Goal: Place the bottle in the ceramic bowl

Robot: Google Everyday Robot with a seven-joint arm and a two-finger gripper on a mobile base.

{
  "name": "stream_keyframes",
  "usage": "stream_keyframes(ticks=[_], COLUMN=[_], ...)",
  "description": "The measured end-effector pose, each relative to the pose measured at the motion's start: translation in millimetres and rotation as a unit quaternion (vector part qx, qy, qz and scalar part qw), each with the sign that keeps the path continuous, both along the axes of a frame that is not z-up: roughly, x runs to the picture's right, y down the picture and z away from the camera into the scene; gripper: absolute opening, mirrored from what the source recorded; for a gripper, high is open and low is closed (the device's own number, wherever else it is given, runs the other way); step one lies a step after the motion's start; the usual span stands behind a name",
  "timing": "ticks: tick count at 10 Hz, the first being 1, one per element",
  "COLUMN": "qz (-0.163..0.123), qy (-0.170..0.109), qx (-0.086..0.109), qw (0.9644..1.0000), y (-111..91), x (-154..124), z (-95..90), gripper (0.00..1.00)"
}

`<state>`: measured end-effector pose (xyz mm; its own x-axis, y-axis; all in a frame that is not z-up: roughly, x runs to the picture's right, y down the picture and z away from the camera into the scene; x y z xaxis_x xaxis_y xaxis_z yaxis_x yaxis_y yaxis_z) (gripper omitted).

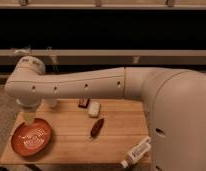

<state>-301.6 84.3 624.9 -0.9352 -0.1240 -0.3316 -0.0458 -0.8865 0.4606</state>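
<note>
Jaws spread wide, empty; gripper (29, 118) is hung over the ceramic bowl (32, 137).
Bottle (136, 152) is laid well apart, at the table (118, 131) edge.

Nothing here can be read as a word, number or brand. The bottle (137, 151) lies on its side at the front edge of the worktop (116, 137), well to the right of the ceramic bowl (18, 144). It has a pale label, but the print on it is too blurred to make out. A pale packet (94, 109) and a small reddish-brown item (84, 102) sit behind and to the right of the bowl; any markings on them cannot be told. The hand (28, 118) hangs well above the bowl's back rim. The white arm (76, 85) above it shows only a row of dark round dots.
</note>
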Motion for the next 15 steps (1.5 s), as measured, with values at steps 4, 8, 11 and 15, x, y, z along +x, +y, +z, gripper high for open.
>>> stream_keyframes(ticks=[4,8,11,15], qz=[-0.016,-0.013,-0.005,-0.012], qy=[0.003,0.014,0.027,0.060], qx=[-0.001,-0.010,-0.014,-0.014], qw=[0.9999,0.9998,0.9995,0.9980], y=[12.7,27.5,46.9,78.9], x=[71.7,175.8,250.2,315.6], z=[19.8,65.4,91.7,92.2], gripper=[0.80,0.80,0.80,0.80])
